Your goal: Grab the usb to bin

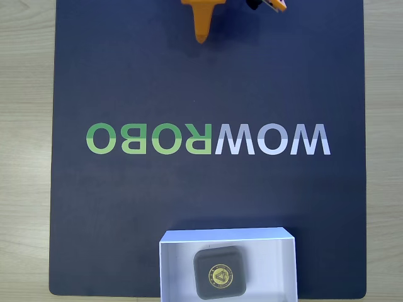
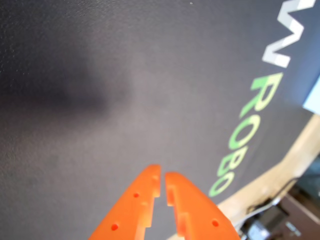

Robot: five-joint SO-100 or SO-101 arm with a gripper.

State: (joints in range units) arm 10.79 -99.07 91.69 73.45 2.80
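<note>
The usb [image 1: 219, 272] lies inside the bin [image 1: 227, 236], flat on the white floor, with its gold round emblem facing up. In the fixed view it sits a little left of the middle of the bin and does not touch the walls as far as I can see. The bin stands at the near edge of the dark mat [image 1: 126, 207], slightly right of the middle, and its near side is cut by the picture border.

Further away, across the middle of the mat, runs the big lettering [image 1: 208, 139] in green and pale grey, which reads upside down from this side. Under the mat the light wooden table [image 1: 25, 157] shows at the left and right.

The claw [image 1: 201, 34] is at the far edge of the mat, well apart from the bin. In the wrist view the two orange fingers [image 2: 137, 200] of the claw [image 2: 163, 176] are almost together, with only a thin slit between the tips, and nothing is held between them. They hang above bare mat, and a soft shadow lies on it.
</note>
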